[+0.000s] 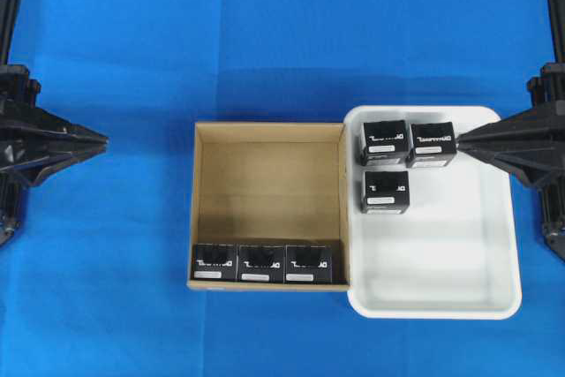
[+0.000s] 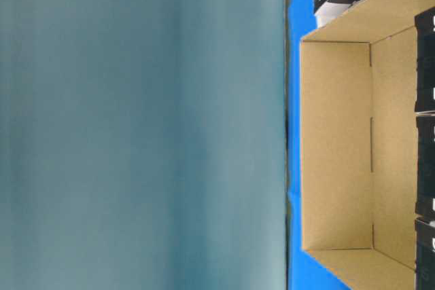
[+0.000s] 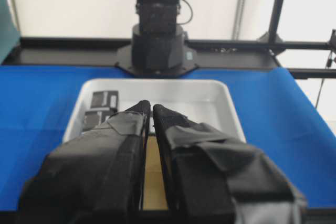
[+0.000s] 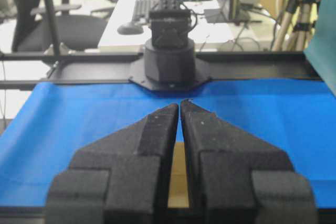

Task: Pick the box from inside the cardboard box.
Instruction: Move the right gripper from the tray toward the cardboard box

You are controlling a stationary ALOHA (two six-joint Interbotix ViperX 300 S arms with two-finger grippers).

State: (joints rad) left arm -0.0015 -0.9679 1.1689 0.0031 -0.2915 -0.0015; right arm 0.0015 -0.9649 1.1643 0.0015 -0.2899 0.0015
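Three boxes (image 1: 261, 263) in a left-right row along carton's (image 1: 268, 135) near wall, labels probably nearward, left gripper (image 1: 104, 139) and right gripper (image 1: 461, 137) fingers pressed together, empty.

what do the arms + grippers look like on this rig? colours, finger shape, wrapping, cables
Both arms are matte black. The left gripper has long wedge fingers wrapped in wrinkled black tape. The right gripper has tapered fingers in rough black foam, stepped at the base. Each wrist view shows the opposite arm's round black base; thin black cables loop at the top of the one facing the left wrist camera.
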